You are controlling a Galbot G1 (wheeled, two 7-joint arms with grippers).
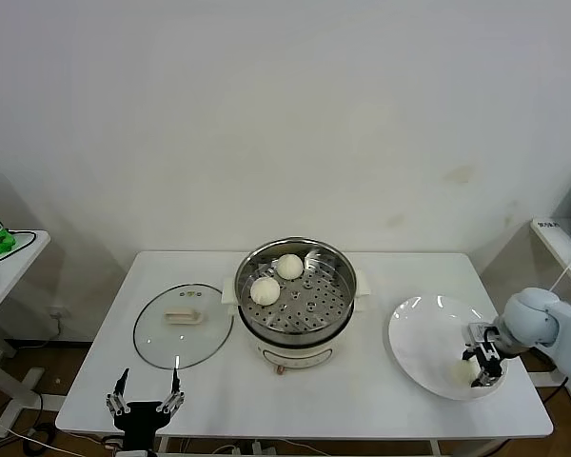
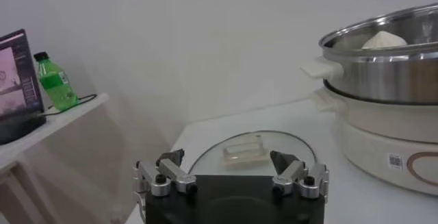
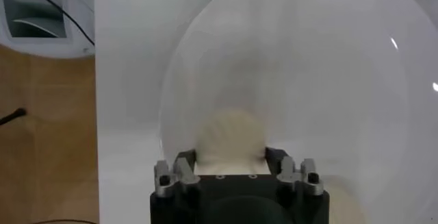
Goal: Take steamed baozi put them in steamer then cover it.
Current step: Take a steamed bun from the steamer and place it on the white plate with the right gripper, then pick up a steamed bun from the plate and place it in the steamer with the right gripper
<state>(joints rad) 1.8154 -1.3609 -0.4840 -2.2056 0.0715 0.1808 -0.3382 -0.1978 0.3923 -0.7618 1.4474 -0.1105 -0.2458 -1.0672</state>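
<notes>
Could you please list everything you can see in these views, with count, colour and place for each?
steamed baozi: four seen, cream-white; two on the steamer's tray, two on the plate, one of them between the right gripper's fingers.
steamer: one, shiny steel on a white base; middle of the table.
cover: one, clear glass with a cream handle; flat on the table, on the robot's left of the steamer.
plate: one, white; right part of the table.
table: one, white.
bottle: one, green; on a side table at far left.
left gripper: black and silver, open, at the table's near edge by the cover.
right gripper: over the plate, closing on a baozi.
</notes>
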